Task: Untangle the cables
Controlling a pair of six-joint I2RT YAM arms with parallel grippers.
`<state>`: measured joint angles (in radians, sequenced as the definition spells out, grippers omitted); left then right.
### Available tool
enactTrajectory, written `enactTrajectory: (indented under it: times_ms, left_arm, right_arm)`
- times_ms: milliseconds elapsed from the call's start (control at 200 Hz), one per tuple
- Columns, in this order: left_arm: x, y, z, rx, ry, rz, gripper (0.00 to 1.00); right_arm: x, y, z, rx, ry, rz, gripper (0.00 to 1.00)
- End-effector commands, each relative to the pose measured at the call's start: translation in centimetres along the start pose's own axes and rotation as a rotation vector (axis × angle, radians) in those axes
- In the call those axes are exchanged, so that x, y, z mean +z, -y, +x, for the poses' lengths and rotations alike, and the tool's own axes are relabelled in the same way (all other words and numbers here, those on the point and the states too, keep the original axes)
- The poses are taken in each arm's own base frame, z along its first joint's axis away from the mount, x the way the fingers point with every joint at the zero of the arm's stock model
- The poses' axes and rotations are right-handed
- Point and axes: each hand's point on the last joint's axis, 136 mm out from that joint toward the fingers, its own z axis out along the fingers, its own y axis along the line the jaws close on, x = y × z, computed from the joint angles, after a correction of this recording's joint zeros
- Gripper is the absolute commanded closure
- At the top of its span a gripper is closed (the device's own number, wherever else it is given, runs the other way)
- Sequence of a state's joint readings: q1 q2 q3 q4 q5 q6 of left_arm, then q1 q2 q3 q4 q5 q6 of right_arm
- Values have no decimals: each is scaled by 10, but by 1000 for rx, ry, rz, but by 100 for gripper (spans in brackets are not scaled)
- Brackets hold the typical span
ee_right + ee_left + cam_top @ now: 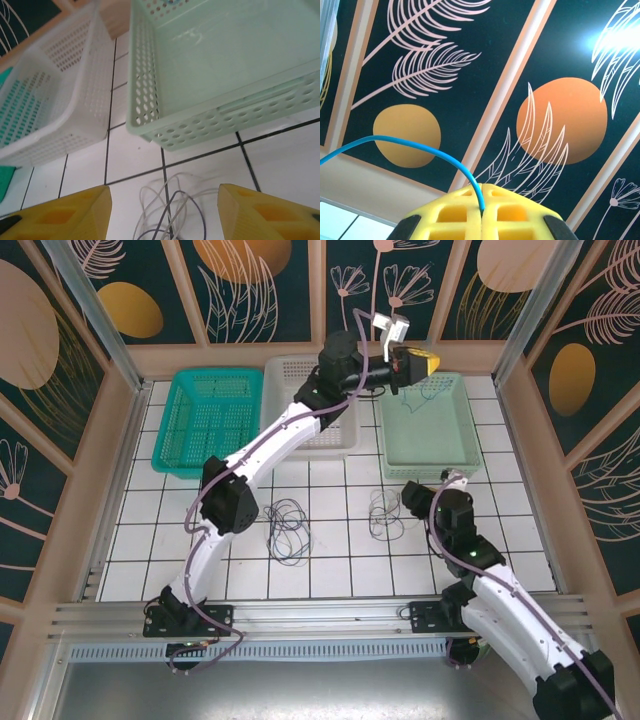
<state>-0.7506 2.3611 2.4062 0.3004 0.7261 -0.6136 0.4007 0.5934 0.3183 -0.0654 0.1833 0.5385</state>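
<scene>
The left fingers point(451, 216) are clamped on a blue cable point(410, 141), held high over the pale green basket point(466, 425) at 1 o'clock, probably to drop it inside. The right fingers point(65, 216) stand apart over the pale coil point(165, 210) on the table point(330, 570), ready to take it.

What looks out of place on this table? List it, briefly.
Two knotted heaps lie loose on the tiles: the dark tangle and the pale tangle, the latter just ahead of the open right claw. The left claw, shut, pinches a blue cable.
</scene>
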Motion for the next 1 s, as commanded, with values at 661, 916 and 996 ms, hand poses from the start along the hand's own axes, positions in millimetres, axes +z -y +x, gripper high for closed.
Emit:
enactTrajectory:
  times_ms: [661, 916, 996]
  left_arm:
    - [-9, -156, 170, -417, -174, -234, 34]
    - [-13, -138, 143, -366, -204, -281, 1]
    - [-25, -148, 146, -390, -242, -399, 1]
  right_arm:
    - [-9, 26, -1, 122, -66, 95, 38]
    - [-4, 21, -3, 100, -97, 99, 37]
    - [-4, 19, -8, 80, -92, 100, 36]
